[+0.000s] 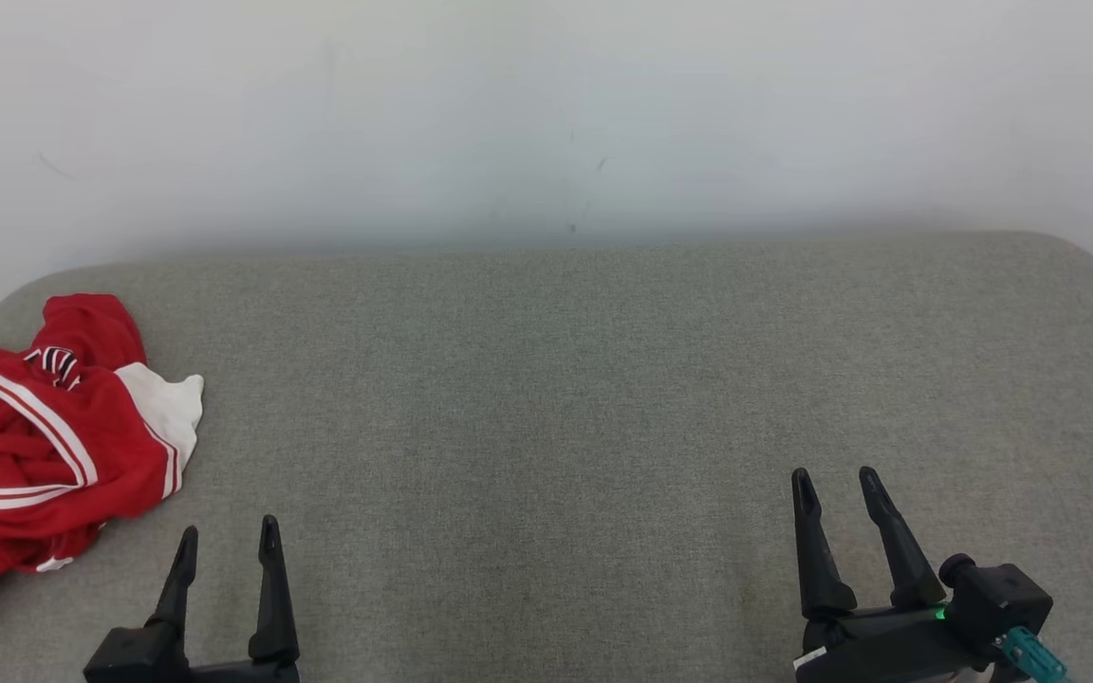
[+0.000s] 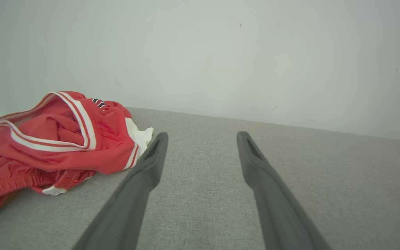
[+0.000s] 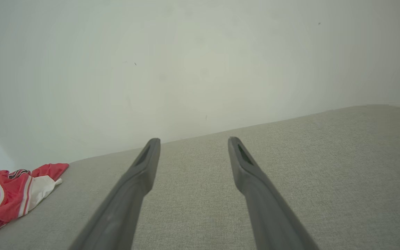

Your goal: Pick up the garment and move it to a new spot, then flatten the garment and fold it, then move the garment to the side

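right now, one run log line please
stage: pre-pickup | garment: crumpled, far left | left gripper: open, empty | right gripper: open, empty

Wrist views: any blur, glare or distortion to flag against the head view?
Head view: soft even light, no glare, garment sharp, faint shadow where wall meets grey surface. Left wrist view: left gripper slightly soft near the lens, garment clear. Right wrist view: right gripper likewise soft, wall dimmer toward corners.

Your head camera looks forward and down over the grey fabric counter (image 1: 546, 398), facing the white wall (image 1: 546, 114). Both wrist cameras ride low, close over the counter, aimed along the left pincer (image 2: 202, 133) and right pincer (image 3: 193, 139) at that wall. All three share the red garment (image 1: 25, 446) at the counter's left end; left wrist nearest it.
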`<state>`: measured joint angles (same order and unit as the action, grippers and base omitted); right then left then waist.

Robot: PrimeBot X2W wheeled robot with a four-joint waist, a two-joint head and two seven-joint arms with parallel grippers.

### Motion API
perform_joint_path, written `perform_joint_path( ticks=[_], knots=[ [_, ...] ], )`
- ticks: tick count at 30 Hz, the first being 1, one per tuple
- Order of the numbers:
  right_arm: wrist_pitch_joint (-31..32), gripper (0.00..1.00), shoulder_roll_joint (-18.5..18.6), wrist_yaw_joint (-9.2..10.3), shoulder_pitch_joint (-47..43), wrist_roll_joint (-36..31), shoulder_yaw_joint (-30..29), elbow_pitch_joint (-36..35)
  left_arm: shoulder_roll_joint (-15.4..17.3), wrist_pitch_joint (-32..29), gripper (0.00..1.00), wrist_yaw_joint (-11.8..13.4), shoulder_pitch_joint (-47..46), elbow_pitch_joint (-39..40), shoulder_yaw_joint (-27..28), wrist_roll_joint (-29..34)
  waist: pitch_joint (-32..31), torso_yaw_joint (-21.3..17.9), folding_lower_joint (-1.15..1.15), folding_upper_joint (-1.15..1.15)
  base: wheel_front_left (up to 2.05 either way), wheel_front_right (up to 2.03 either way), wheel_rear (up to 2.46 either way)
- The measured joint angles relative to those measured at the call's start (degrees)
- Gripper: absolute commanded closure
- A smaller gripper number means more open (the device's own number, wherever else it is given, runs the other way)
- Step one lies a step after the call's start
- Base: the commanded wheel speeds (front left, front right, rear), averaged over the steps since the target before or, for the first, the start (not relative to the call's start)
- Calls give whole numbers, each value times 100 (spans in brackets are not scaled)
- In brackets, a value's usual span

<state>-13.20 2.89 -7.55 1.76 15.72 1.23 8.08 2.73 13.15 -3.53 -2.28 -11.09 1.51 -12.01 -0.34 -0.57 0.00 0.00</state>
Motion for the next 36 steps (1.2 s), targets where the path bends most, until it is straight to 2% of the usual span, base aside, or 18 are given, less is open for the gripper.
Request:
perform_joint_path(
  ticks=[16,36],
  knots=[
    [-180,0,1,0,-23,-635,-16,62,5,187,0,8,1,-152,15,526,-37,-9,0,0,0,0,0],
    [-193,0,1,0,-29,-614,-122,223,5,190,0,48,4,-258,55,491,-75,12,0,0,0,0,0]
  ],
)
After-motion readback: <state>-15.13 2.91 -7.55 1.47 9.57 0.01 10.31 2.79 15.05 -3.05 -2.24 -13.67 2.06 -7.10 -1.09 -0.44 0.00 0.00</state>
